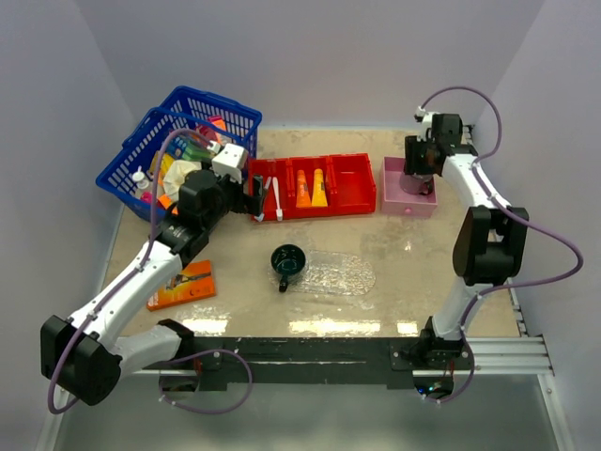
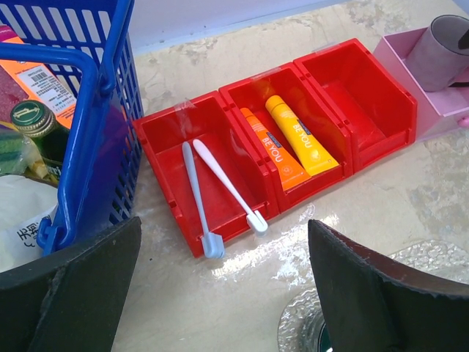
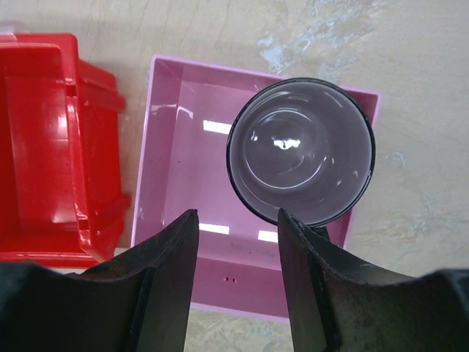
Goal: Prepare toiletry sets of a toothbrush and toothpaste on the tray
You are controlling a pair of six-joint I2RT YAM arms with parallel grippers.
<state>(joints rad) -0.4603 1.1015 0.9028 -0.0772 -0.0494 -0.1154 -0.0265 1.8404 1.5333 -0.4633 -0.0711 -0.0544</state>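
Note:
Two white toothbrushes (image 2: 198, 198) (image 2: 223, 183) lie in the left compartment of the red bin (image 2: 333, 81). The orange tube (image 2: 275, 150) and the yellow-orange tube (image 2: 300, 136) lie in its middle compartment. They also show in the top view: toothbrushes (image 1: 278, 201), tubes (image 1: 311, 188). The clear bumpy tray (image 1: 338, 274) lies in front of the bin, and its edge shows in the left wrist view (image 2: 432, 257). My left gripper (image 1: 252, 194) (image 2: 225, 221) is open and empty, well above the toothbrush heads. My right gripper (image 1: 419, 172) (image 3: 237, 214) is half open and empty over the pink box.
A dark green cup (image 1: 288, 261) stands on the tray's left end. A pink box (image 3: 183, 147) at the right holds a grey cup (image 3: 300, 150). A blue basket (image 1: 178, 141) of items stands at the back left. An orange flat pack (image 1: 183, 285) lies at the front left.

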